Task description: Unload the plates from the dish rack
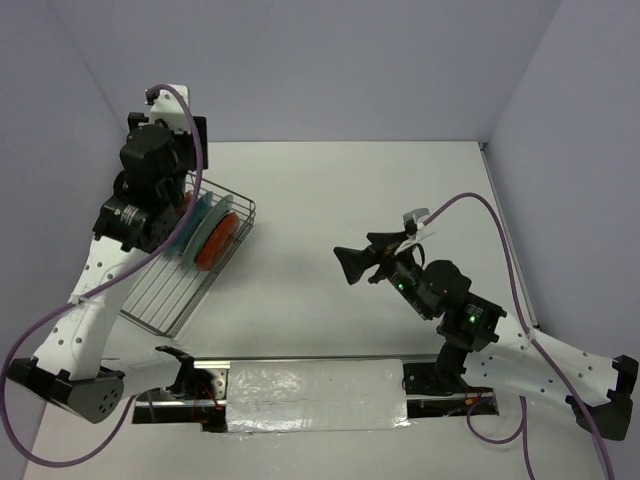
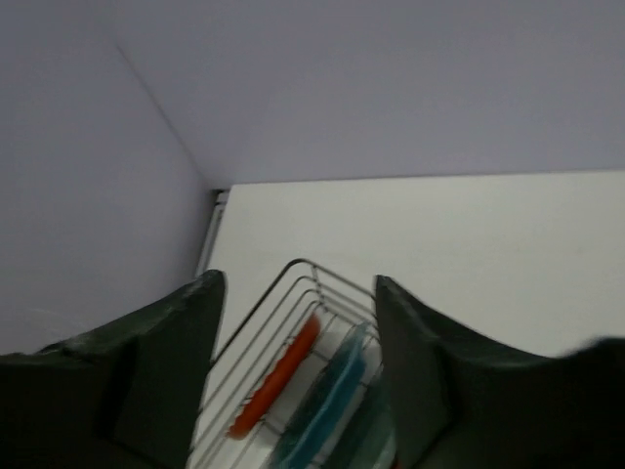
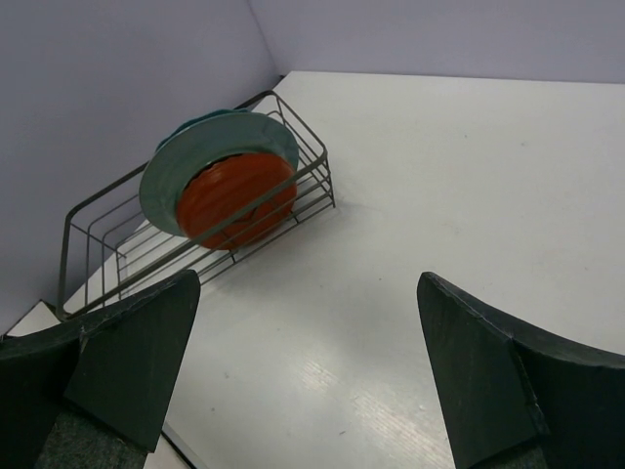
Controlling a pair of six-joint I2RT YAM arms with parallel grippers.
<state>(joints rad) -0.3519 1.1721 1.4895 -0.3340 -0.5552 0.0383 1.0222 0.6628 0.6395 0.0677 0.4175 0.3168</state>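
View from above: a white table [image 1: 330, 190] enclosed by pale lilac walls, with two robot arms bolted at its near edge. A silver wire dish rack [image 1: 170, 290] sits on the left side of the table, turned at an angle. The plates stand on edge, packed close together in the rack's far end. A red-orange plate [image 1: 215, 240] is on the right of the row. Teal plates [image 1: 195, 225] are just to its left, partly hidden under the left arm. How many plates stand behind it cannot be told.

The left arm reaches over the rack's far end. Its wrist camera is blurred. It shows the left gripper [image 2: 295, 283] with its two dark fingers spread apart and holding nothing. It hangs above the rack's rim and the plate edges. Below it, a second red-orange plate's edge [image 2: 278, 381] lies left of the teal edges [image 2: 332, 401].

The right gripper [image 1: 352, 265] is over bare table, right of the rack and well apart from it, pointing toward it. Its wrist camera shows its fingers wide apart and empty. Between them, across open table, the rack is seen from its long side. There the red-orange plate [image 3: 234, 200] stands in front of a larger grey-teal plate [image 3: 190, 161]. A teal rim [image 3: 210, 117] peeks out behind that.
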